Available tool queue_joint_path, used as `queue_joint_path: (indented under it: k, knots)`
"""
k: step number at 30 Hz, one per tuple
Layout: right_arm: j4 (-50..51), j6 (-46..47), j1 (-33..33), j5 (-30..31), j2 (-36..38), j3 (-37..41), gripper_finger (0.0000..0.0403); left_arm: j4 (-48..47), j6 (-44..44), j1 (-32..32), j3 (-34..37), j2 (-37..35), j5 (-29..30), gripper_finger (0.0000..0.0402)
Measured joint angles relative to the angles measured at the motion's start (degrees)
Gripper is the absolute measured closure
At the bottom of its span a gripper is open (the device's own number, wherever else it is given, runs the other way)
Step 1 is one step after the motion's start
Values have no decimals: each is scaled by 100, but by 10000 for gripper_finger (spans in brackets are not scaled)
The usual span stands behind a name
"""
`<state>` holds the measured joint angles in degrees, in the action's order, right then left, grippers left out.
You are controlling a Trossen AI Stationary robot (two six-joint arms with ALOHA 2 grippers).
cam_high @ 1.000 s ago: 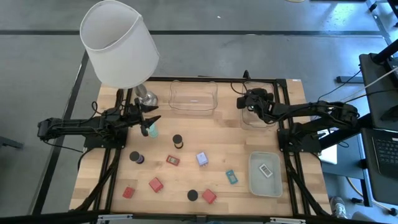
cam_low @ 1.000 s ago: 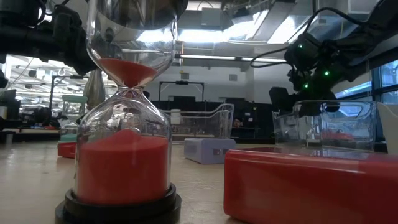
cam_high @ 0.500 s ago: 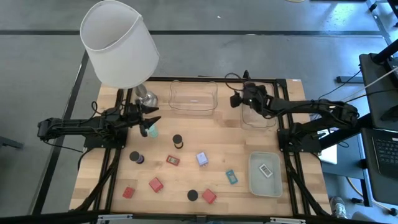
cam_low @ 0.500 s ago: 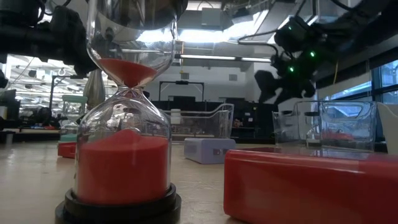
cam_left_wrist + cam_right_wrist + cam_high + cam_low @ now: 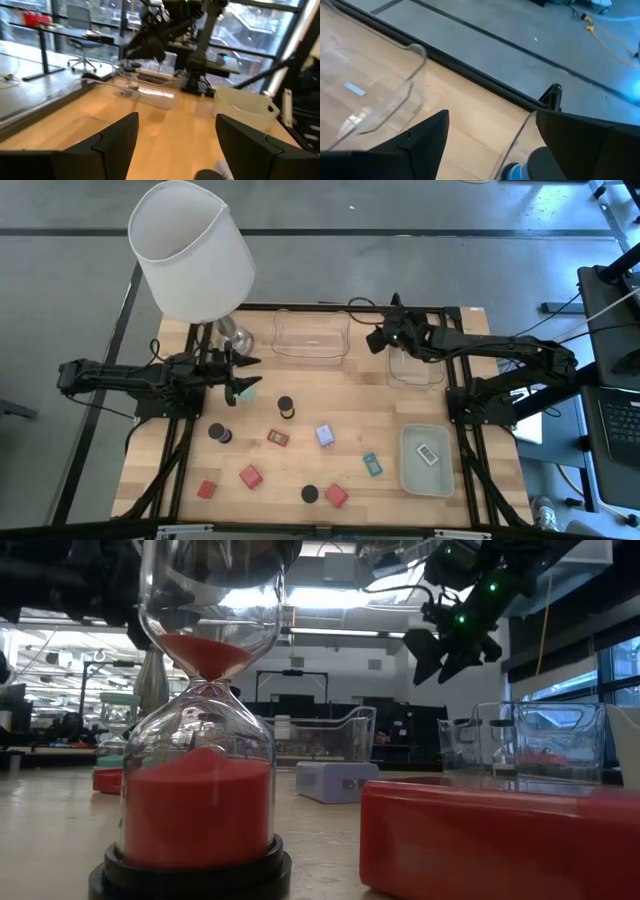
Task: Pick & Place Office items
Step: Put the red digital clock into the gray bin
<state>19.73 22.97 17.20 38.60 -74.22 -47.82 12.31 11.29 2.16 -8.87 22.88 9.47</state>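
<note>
Office items lie scattered on the wooden table: black cylinders [image 5: 286, 408] [image 5: 218, 432] [image 5: 310, 494], red blocks [image 5: 250, 477] [image 5: 336, 496], a lavender cube [image 5: 325, 435] and a teal rectangle [image 5: 372, 465]. My left gripper [image 5: 250, 372] stands open and level by the lamp's foot. Nothing is between its fingers [image 5: 117, 142]. A small teal piece [image 5: 245, 391] lies on the table just beside them. My right gripper [image 5: 377, 340] hangs open, high between the two clear trays, and is empty in the right wrist view [image 5: 490, 145].
A big white-shaded lamp [image 5: 193, 252] stands at the far left. Two clear trays [image 5: 312, 338] [image 5: 418, 365] sit along the far edge. A pale-green tray [image 5: 408, 470] at the near right holds a white rectangle [image 5: 428, 453]. A red-sand hourglass [image 5: 200, 740] and a red block [image 5: 500, 840] fill the low view.
My right gripper has risen from over the right clear tray and drifted toward the table's left, now hanging well above the trays. My left gripper's fingers stand wider apart than before, and it has lifted slightly.
</note>
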Motion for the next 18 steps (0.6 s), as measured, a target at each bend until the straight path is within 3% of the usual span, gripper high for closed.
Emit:
queue_joint_path:
  k: [11, 18]
  knots:
    - [2, 16, -772, 255, 0, -8, 99, -6, -7, -907, -563, 1793, 426, 137]
    - [2, 38, -1032, 255, -1, -8, 99, 1, -7, -1645, -1049, 2778, 149, 139]
